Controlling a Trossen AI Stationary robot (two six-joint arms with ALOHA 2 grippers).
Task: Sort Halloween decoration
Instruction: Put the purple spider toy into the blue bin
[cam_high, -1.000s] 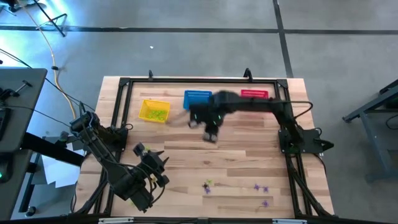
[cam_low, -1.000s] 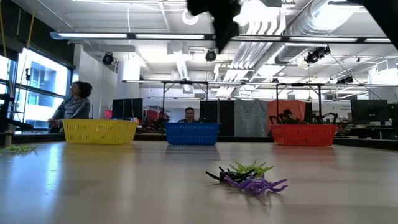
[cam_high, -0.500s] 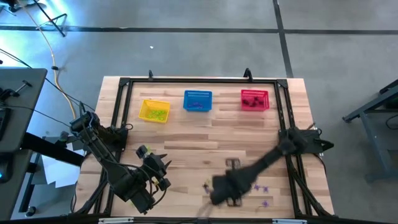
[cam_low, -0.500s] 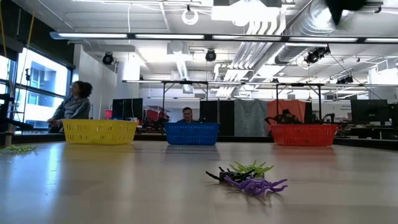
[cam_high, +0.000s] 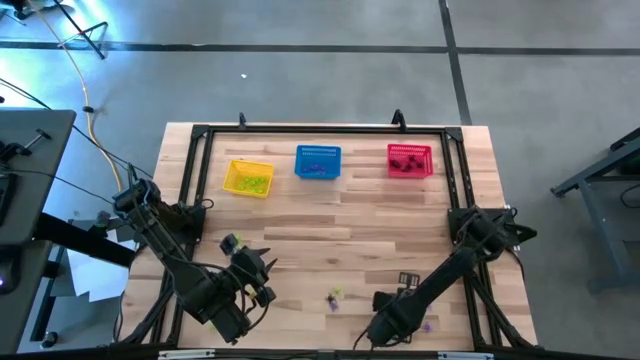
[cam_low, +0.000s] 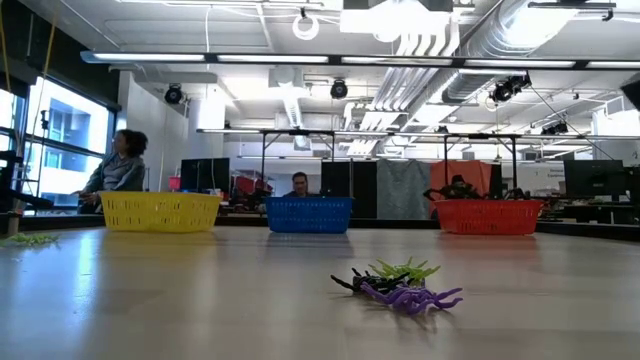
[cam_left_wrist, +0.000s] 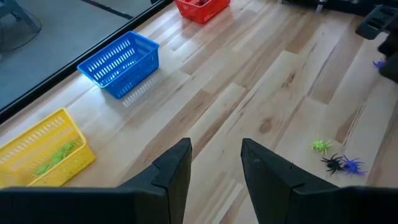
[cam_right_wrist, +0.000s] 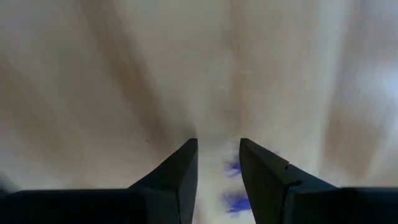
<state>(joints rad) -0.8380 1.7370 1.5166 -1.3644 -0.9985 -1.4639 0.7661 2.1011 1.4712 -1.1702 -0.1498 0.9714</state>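
While a small cluster of spider trinkets in black, yellow-green and purple lies on the near part of the table, with a few purple ones loose beside it, the right gripper now hangs low over that near edge. A second ago it was up by the blue basket, so I judge one delivery is finished and a new pick begins. Its jaws stand a little apart, holding nothing. The trinkets look tiny, thin-legged and light. The left gripper waits at the near left, jaws also spread and empty. The yellow basket and red basket stand at the far side.
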